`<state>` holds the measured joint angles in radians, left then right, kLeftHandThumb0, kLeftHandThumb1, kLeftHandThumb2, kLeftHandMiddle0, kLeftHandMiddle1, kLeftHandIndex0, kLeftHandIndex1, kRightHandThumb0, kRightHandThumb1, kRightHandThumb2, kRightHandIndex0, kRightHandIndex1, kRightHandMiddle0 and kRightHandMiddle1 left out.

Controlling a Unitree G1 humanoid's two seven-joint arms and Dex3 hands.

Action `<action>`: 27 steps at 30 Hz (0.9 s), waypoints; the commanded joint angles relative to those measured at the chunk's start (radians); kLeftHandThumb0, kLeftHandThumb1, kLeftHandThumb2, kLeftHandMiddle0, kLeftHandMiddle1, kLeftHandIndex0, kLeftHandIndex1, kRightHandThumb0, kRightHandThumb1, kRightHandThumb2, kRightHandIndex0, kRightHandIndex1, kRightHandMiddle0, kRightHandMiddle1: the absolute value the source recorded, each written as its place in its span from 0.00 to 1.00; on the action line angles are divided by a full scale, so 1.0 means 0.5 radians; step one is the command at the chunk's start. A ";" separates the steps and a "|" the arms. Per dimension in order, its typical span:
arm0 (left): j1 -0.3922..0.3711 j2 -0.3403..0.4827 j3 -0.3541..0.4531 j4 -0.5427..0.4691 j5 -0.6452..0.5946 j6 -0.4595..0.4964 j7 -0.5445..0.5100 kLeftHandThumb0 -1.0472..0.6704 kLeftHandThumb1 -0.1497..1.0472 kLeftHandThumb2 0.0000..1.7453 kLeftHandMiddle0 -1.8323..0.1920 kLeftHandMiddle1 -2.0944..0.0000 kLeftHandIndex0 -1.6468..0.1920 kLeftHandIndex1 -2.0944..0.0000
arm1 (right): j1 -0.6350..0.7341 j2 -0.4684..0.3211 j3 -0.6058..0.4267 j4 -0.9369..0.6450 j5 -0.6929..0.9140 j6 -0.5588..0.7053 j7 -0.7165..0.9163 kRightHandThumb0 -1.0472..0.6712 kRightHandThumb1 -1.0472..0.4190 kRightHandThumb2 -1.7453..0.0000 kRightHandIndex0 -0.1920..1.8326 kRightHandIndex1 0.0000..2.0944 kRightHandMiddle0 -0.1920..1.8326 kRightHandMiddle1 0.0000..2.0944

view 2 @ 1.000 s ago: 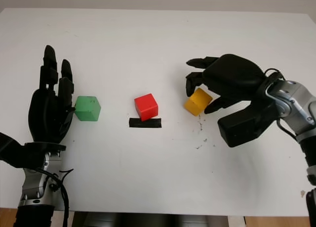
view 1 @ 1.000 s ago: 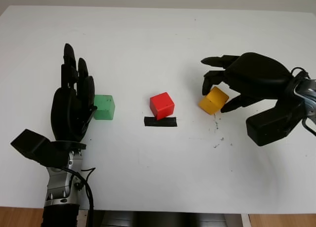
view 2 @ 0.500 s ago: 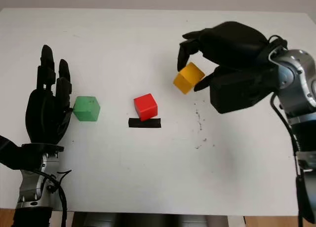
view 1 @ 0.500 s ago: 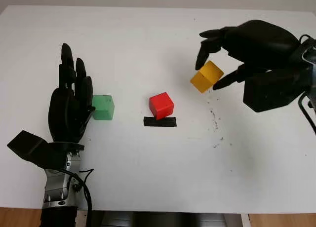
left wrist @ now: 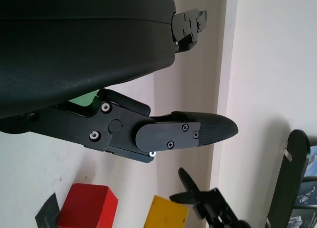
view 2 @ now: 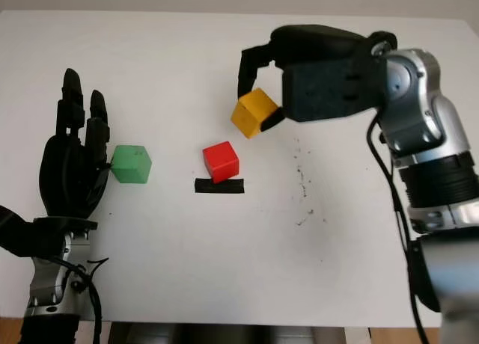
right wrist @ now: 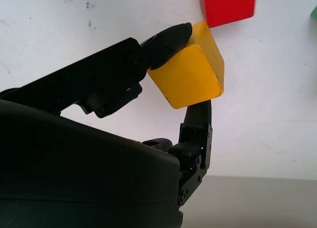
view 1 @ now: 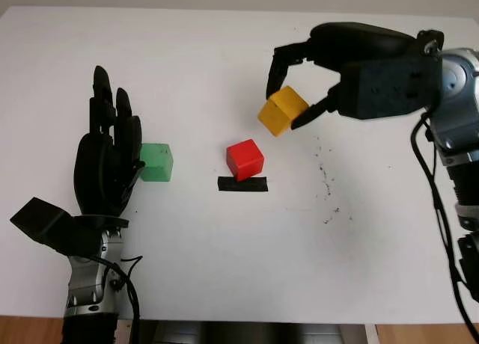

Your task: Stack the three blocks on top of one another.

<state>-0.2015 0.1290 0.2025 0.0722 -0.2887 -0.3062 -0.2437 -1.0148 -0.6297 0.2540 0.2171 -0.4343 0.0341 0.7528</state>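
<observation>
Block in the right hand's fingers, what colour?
Yellow block, held in the right hand; right wrist view shows it best.

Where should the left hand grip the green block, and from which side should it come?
Likely its two upright side faces, from the left: the green block sits flat on the table, and the open left hand stands right beside it. The right hand holds the yellow block aloft near the red block.

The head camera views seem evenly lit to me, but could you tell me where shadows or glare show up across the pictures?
Left eye view: soft light, a faint shadow on the white table under the right hand holding the yellow block; no glare. Right wrist view: the yellow block's faces shade unevenly, the red block beyond it. Left wrist view: the left hand reads dark against bright white.
</observation>
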 commanded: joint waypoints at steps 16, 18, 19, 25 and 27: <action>0.053 -0.037 -0.038 -0.056 0.061 -0.011 0.043 0.24 1.00 0.27 1.00 1.00 1.00 1.00 | -0.241 0.261 0.210 -0.021 -0.073 0.488 0.288 0.36 0.11 0.97 0.27 0.03 0.30 0.72; 0.056 -0.036 -0.042 -0.054 0.067 -0.017 0.040 0.24 1.00 0.27 1.00 1.00 1.00 1.00 | -0.248 0.274 0.213 -0.034 -0.065 0.535 0.317 0.36 0.12 0.97 0.27 0.03 0.31 0.72; 0.057 -0.037 -0.044 -0.055 0.071 -0.018 0.043 0.24 1.00 0.27 1.00 1.00 1.00 1.00 | -0.249 0.276 0.211 -0.035 -0.056 0.542 0.328 0.36 0.12 0.97 0.27 0.03 0.31 0.72; 0.064 -0.058 -0.056 -0.073 0.079 -0.013 0.066 0.24 1.00 0.28 1.00 1.00 1.00 1.00 | -0.252 0.262 0.231 -0.045 -0.052 0.563 0.391 0.36 0.12 0.97 0.26 0.02 0.32 0.73; 0.067 -0.063 -0.062 -0.079 0.082 -0.012 0.074 0.24 1.00 0.27 1.00 1.00 1.00 1.00 | -0.251 0.252 0.242 -0.053 -0.061 0.553 0.409 0.36 0.12 0.97 0.25 0.02 0.32 0.74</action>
<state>-0.1874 0.1032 0.1747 0.0538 -0.2515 -0.3067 -0.2100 -1.1130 -0.4950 0.3744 0.2127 -0.4659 0.3094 0.9501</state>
